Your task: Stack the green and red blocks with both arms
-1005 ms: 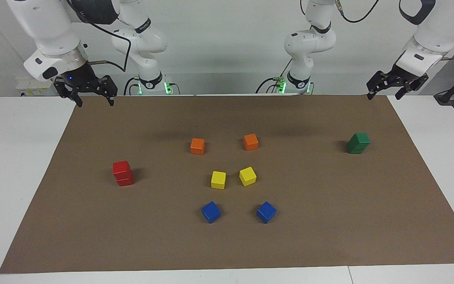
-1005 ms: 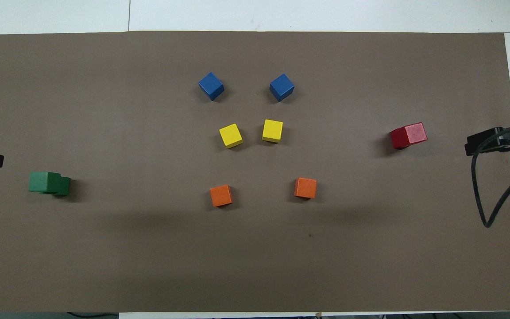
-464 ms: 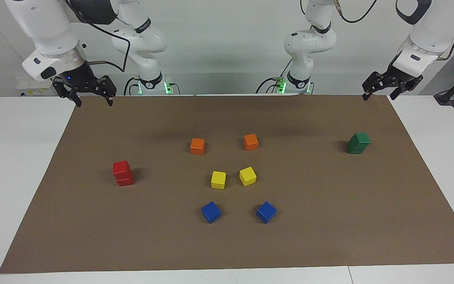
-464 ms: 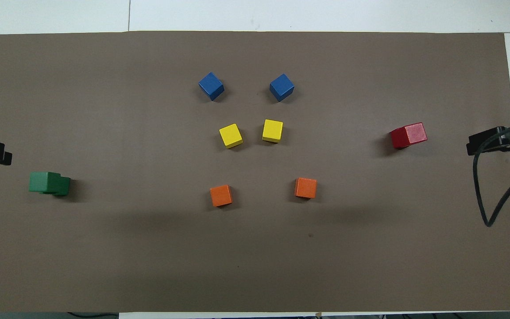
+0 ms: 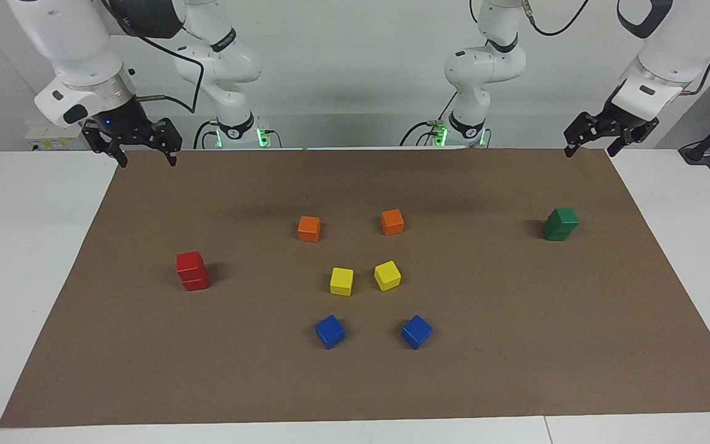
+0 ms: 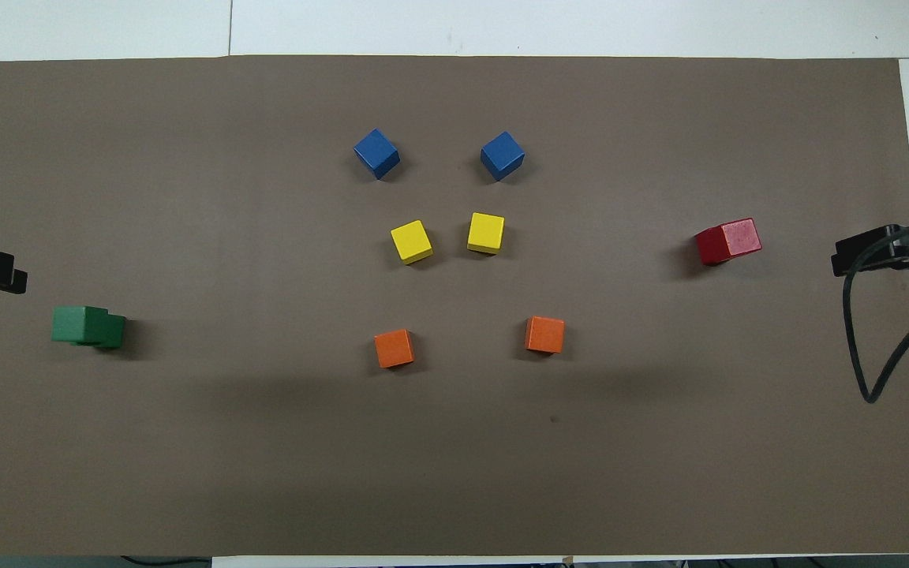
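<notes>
Risk: both stacks are sitting slightly crooked, upper cube twisted off the lower one, so any bump or shake of the table is likely tipping them; judging the task as done, nothing else is threatening them.
Red stack (image 5: 191, 271): two red blocks, one on the other, standing toward the right arm's end of the brown mat (image 5: 515, 345); top cube rotated a bit against the bottom one.
Green stack (image 5: 560, 224): two green blocks, standing toward the left arm's end; top cube is overhanging noticeably, so this one is looking the shakier.
Right gripper (image 5: 144, 155): hanging over the middle of the mat's short edge at its own end, fingers spread wide, gripping nothing.
Left gripper (image 5: 595, 139): hovering over the middle of the mat's short edge at the left arm's end, fingers apart, carrying nothing.
Materials: cubes are looking like painted wood, glossy, sharp-edged, all one size; mat is looking matte, paper-like, flat.
Others: orange cubes (image 5: 309, 228), yellow cubes (image 5: 341, 281), blue cubes (image 5: 330, 331) are lying singly mid-mat, well apart from both stacks.
</notes>
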Motion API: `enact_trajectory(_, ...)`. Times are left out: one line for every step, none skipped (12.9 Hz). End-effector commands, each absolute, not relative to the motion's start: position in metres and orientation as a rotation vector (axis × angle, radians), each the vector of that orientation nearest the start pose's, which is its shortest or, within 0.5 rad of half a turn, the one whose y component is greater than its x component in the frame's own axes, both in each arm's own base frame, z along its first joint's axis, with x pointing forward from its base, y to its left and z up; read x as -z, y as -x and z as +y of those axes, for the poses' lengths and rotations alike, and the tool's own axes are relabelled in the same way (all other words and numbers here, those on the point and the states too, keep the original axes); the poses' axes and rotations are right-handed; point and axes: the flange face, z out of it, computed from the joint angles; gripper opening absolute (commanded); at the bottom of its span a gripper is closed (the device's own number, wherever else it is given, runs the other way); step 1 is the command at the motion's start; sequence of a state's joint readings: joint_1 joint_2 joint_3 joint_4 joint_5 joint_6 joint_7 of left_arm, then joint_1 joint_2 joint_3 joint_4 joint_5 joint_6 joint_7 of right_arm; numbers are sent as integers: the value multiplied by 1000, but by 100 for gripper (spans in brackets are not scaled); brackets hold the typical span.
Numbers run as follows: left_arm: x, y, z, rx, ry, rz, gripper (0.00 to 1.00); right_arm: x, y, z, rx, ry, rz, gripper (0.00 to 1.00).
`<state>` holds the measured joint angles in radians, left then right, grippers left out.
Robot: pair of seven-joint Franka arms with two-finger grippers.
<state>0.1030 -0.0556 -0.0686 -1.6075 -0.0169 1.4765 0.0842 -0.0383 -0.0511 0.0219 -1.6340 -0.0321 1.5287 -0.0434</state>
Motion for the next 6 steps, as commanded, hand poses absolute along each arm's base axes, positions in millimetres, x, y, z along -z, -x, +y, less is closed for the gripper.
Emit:
enact_trajectory(-638,-525,19,-110,3168,44,100,-618,-533,-15,-79,3167,-2,100)
enact_trajectory(-638,-525,19,-110,3168,44,100,-617,-533,-14,-81,3166,-2,100)
enact_trajectory(-638,-525,19,-110,3168,44,100,-617,-533,-15,-81,3167,5,100)
enact_trajectory(-638,-525,19,-107,3168,44,100,-617,-533,-15,-81,3167,5,100)
enact_trajectory(-638,-525,19,-107,3168,44,100,-617,-533,-15,-81,3167,5,100)
enact_trajectory(-638,-526,20,-105,3167,44,100,-617,-533,-14,-81,3166,5,100)
